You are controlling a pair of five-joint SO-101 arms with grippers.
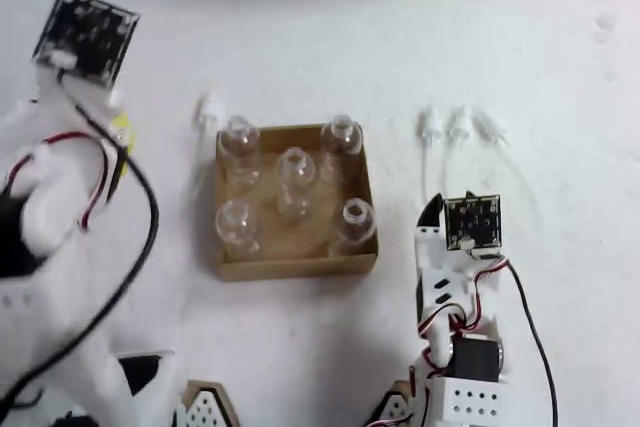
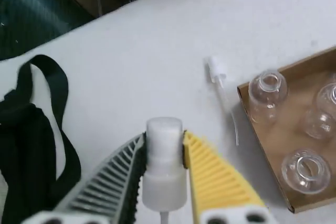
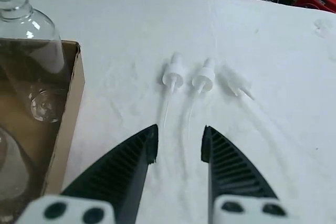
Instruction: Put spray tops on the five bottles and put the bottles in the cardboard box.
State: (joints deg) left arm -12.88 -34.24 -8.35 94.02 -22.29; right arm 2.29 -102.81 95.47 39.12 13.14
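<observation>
Pinched in the left gripper (image 2: 164,140), a spray top (image 2: 165,182) needs lowering straight and upright into the open bottle (image 2: 268,95) ahead of it; right gripper (image 3: 178,142) sits spread, empty.

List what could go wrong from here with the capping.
1. The left pincer grips one spray top by its sides; if the top sits tilted, it may miss a narrow bottle neck.
2. The five open bottles stand close together in the cardboard box; lowering a pincer between them could tip a neighbour.
3. The three loose spray tops lie close side by side ahead of the open right pincer; closing on one may drag another.
</observation>
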